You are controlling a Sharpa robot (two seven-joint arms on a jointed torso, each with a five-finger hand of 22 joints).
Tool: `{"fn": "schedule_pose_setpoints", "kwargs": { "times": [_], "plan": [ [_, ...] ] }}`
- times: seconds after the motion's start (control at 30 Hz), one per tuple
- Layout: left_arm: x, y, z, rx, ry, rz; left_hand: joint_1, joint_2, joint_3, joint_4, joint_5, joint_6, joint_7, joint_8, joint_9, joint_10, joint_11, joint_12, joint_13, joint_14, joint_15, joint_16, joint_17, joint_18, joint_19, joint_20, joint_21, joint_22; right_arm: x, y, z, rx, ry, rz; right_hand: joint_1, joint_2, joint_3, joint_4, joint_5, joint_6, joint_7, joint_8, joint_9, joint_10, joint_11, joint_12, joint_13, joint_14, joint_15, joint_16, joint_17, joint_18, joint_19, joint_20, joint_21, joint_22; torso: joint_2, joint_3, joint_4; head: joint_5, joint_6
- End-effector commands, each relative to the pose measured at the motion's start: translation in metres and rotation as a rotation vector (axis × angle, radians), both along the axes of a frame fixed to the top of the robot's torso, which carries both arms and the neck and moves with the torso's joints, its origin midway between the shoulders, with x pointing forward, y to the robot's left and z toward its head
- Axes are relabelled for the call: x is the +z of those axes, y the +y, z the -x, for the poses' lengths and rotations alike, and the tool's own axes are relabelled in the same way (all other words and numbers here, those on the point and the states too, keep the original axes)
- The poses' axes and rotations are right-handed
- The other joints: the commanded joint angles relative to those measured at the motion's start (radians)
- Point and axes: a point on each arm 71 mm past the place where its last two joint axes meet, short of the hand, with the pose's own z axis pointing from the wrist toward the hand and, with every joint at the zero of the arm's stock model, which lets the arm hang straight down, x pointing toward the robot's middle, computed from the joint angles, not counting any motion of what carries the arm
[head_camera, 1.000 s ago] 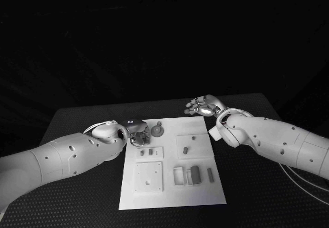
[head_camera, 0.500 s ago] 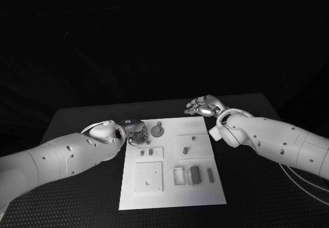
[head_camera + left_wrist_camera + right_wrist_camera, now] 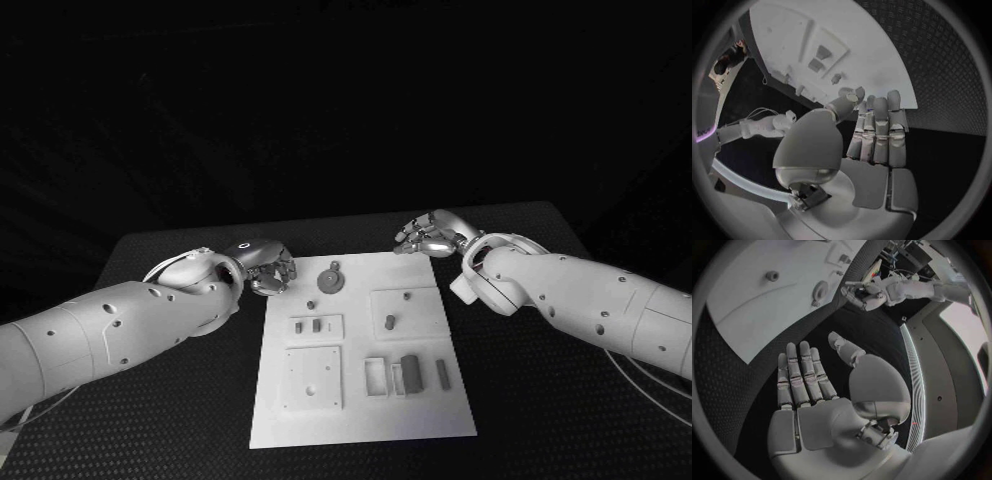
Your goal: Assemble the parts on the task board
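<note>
**Both hands empty at the far corners of the board: misreach is the main risk**

My left hand [image 3: 265,272] hangs just off the task board [image 3: 361,420] at its ten o'clock corner, fingers curled and mostly closed, holding nothing. My right hand [image 3: 430,236] sits at the one o'clock corner over the bench [image 3: 173,250], fingers spread, also empty. The round keyed part [image 3: 330,279] lies near the far edge, between the two hands; the small pegs [image 3: 306,323] and the slim blocks [image 3: 411,368] lie nearer me. I judge a low reach from either corner could sweep that round part or nudge the board, and the pegs look small enough to slip from a pinch.
</note>
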Motion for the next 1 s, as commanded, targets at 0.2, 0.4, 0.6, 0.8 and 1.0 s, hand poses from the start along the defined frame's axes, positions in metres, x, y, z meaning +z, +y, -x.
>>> {"fn": "schedule_pose_setpoints", "kwargs": {
  "times": [0.2, 0.4, 0.6, 0.8, 1.0],
  "plan": [
    [0.027, 0.03, -0.005, 0.242, 0.196, 0.498, -0.04, -0.001, -0.018, -0.001, -0.001, -0.019, 0.002, 0.005, 0.002, -0.017, 0.009, -0.003, 0.004, -0.035, 0.014, -0.081, -0.04, -0.016, -0.046, 0.014, -0.067, -0.045, -0.006, -0.002, 0.01, 0.215, -0.049, 0.364, 0.018, -0.017, 0.001, -0.002, -0.002, 0.017, -0.003, 0.008, -0.002, 0.032, -0.005, -0.007, -0.017, 0.033, -0.013, 0.013, 0.011, 0.01, 0.033, -0.001, 0.006, 0.002, -0.003, 0.0017, -0.002, -0.003, 0.012],
    [0.028, 0.039, 0.001, 0.304, 0.321, 0.75, -0.114, 0.004, -0.099, -0.003, -0.01, -0.054, 0.014, -0.001, 0.002, -0.045, 0.024, -0.005, 0.002, -0.09, 0.045, -0.187, -0.087, -0.029, -0.134, 0.041, -0.088, -0.1, -0.004, -0.008, 0.015, 0.251, -0.117, 0.512, 0.014, -0.045, 0.0, 0.0, -0.002, 0.025, -0.006, 0.01, -0.005, 0.054, -0.011, -0.013, -0.027, 0.05, -0.02, 0.017, 0.019, 0.018, 0.053, -0.002, 0.005, 0.001, -0.006, 0.0017, -0.0033, -0.008, 0.019],
    [0.031, 0.039, 0.009, 0.253, 0.36, 0.833, -0.126, 0.016, -0.139, -0.003, -0.01, -0.067, 0.016, 0.006, 0.007, -0.057, 0.027, -0.003, -0.002, -0.087, 0.075, -0.298, -0.129, -0.023, -0.187, 0.072, -0.084, -0.179, -0.004, -0.004, 0.021, 0.31, -0.174, 0.658, 0.026, -0.058, 0.005, -0.002, -0.001, 0.039, -0.012, 0.017, -0.002, 0.098, -0.029, 0.002, -0.022, 0.084, -0.033, 0.035, 0.03, 0.028, 0.077, -0.005, 0.012, 0.002, -0.005, 0.002, -0.0036, -0.011, 0.027],
    [0.031, 0.036, 0.013, 0.226, 0.37, 0.859, -0.12, 0.032, -0.147, -0.002, -0.01, -0.065, 0.014, 0.014, 0.01, -0.05, 0.025, 0.0, -0.005, -0.091, 0.092, -0.369, -0.147, -0.022, -0.216, 0.089, -0.084, -0.227, -0.005, 0.006, 0.023, 0.331, -0.22, 0.709, 0.034, -0.064, 0.014, -0.002, -0.002, 0.051, -0.018, 0.021, -0.004, 0.126, -0.037, -0.022, -0.034, 0.111, -0.05, 0.045, 0.044, 0.042, 0.117, -0.006, 0.012, -0.005, -0.006, 0.0025, -0.0038, -0.01, 0.028],
    [0.033, 0.031, 0.015, 0.201, 0.397, 0.926, -0.125, 0.041, -0.165, -0.003, -0.01, -0.067, 0.014, 0.017, 0.01, -0.051, 0.026, -0.002, -0.009, -0.122, 0.114, -0.435, -0.16, -0.026, -0.264, 0.109, -0.085, -0.266, -0.014, 0.014, 0.028, 0.351, -0.23, 0.745, 0.043, -0.063, 0.019, -0.002, -0.002, 0.06, -0.022, 0.022, -0.007, 0.147, -0.037, -0.059, -0.049, 0.125, -0.056, 0.044, 0.056, 0.05, 0.138, -0.004, 0.004, -0.011, -0.004, 0.0008, -0.0017, -0.012, 0.028]
  ]
}}
